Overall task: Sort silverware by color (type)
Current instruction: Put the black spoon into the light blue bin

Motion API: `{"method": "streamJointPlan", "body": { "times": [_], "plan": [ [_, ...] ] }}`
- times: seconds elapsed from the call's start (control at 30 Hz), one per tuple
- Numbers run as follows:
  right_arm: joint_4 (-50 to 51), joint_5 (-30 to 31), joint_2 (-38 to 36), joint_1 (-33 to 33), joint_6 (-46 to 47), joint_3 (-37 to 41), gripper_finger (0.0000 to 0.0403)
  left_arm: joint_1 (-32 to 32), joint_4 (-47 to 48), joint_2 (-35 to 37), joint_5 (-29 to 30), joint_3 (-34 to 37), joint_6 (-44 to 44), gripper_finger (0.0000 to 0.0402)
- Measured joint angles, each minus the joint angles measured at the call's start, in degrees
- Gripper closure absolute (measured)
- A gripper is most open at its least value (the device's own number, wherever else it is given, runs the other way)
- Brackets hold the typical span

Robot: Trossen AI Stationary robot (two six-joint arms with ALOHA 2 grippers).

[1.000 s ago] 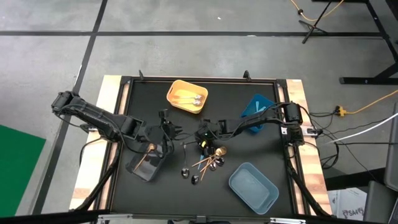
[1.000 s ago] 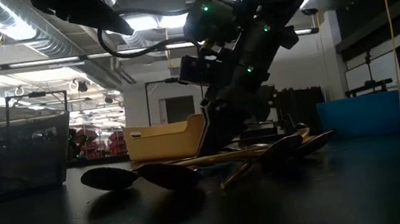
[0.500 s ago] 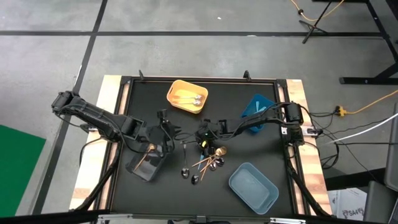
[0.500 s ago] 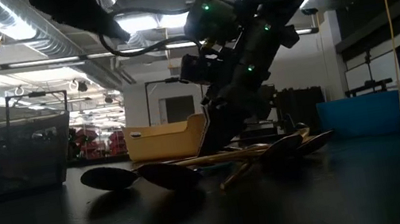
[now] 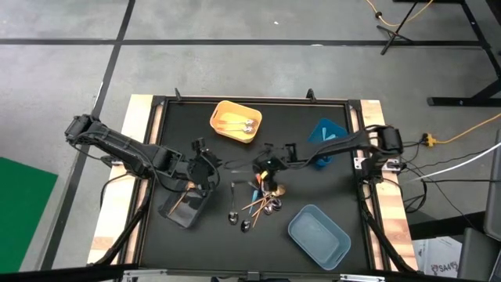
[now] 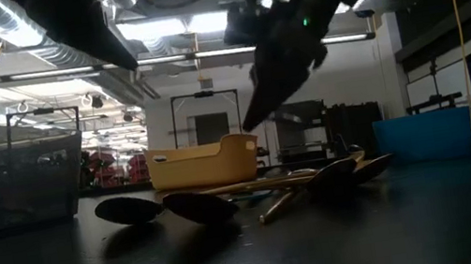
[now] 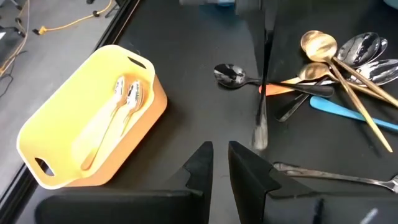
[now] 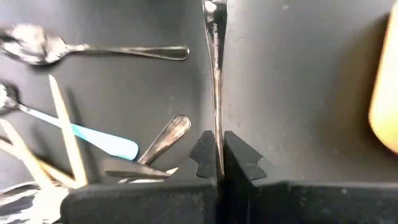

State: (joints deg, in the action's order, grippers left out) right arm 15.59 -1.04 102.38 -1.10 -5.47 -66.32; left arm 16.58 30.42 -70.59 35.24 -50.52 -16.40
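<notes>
Silver spoon (image 8: pixel 215 74): I see it pinched by its handle in the shut right gripper (image 8: pixel 219 163) above the table, beside the silverware pile (image 5: pixel 260 202). The left wrist view shows 2 spoons in the yellow bin (image 7: pixel 62 134). Left gripper (image 7: pixel 221 163) is slightly parted, holding nothing.

Silverware pile (image 5: pixel 262 202) probably crowding mat (image 5: pixel 329 184) centre

Right gripper (image 8: pixel 217 163): lifted mid-table, fingers pinched tight (arm reaching in from the right).
Left gripper (image 7: pixel 219 163): mid-left, fingers narrowly apart.
</notes>
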Motion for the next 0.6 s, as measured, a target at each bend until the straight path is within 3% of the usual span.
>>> {"method": "streamJointPlan", "body": {
  "times": [0.3, 0.6],
  "plan": [
    [8.94, -0.46, -9.66, -0.79, 8.13, -0.04, 0.0401, 0.00, -0.03, 0.00, 0.00, 0.00, -0.15, 0.0356],
    [15.24, -1.02, -17.00, -7.86, 16.59, -0.07, 0.0401, -0.07, -0.40, -0.02, 0.02, 0.00, -0.15, 0.0356]
  ]
}}
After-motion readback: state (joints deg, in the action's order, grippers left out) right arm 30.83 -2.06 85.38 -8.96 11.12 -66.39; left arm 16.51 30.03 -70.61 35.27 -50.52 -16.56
